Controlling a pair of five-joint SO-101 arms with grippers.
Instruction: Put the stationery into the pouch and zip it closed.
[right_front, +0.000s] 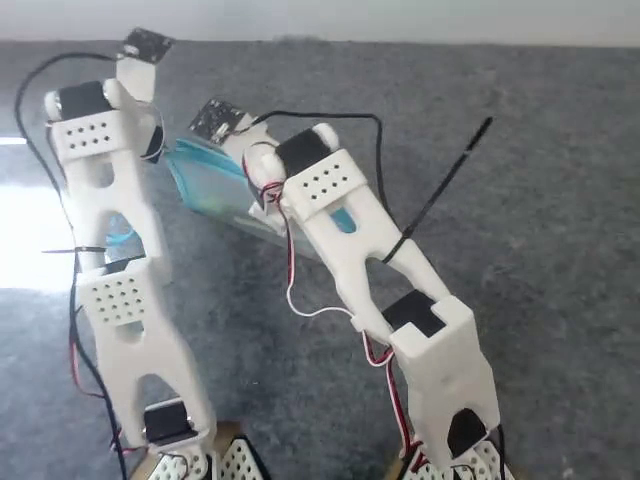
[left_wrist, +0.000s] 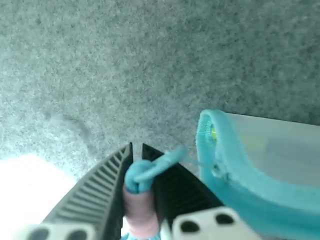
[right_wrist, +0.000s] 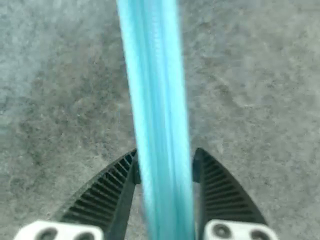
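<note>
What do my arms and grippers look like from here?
The left arm and right arm are white plastic with perforated panels, black servos, and red, white and black cables. The left gripper and right gripper have black ribbed jaws on white bases.

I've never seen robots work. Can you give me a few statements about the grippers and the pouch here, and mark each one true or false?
1. The left gripper is shut on the zip pull. True.
2. The right gripper is open with nothing in it. False: it is shut on the teal edge of the pouch.
3. The pouch is red. False: it is teal and clear.
4. The table has a grey surface. True.
</note>
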